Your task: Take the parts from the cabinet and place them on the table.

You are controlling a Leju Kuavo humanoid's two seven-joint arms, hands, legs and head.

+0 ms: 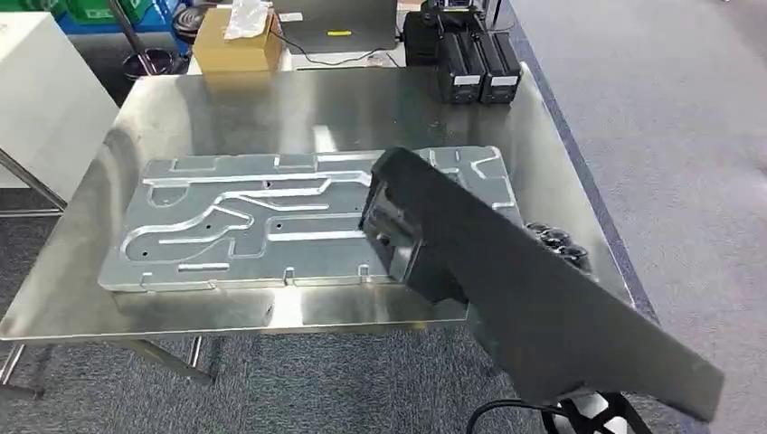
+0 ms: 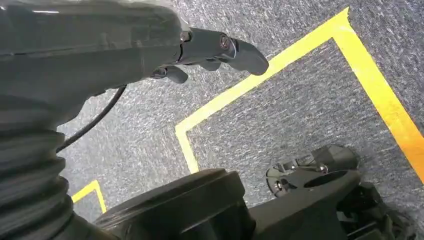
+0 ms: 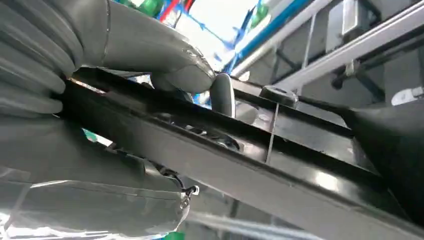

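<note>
Part in hand: a long, flat, dark-grey moulded panel (image 1: 506, 271), carried slantwise above the shiny steel surface (image 1: 271, 117), running from the centre out toward 5 o'clock in the head view.
Right hand: the right hand (image 3: 115, 100) clamps the panel's edge, grey thumb on 1 face, the palm and ribbed cover against the other.
Left hand: the left hand (image 2: 200, 50) hangs over grey carpet with yellow tape lines; its dark fingers are loosely spread and hold nothing.
Already placed: a wide silver aluminium plate with milled channels (image 1: 271, 221) lies flat at the middle of the surface.
Background: a brown cardboard box (image 1: 235, 41) sits at 11 o'clock, 2 black battery blocks (image 1: 479, 68) at 1 o'clock.
Handling: the panel looks stiff and fairly light, but long, so an end grip probably lets it lever and twist; its smooth face could slip.
Better hold: nearer mid-length, on the ribbed rim.
</note>
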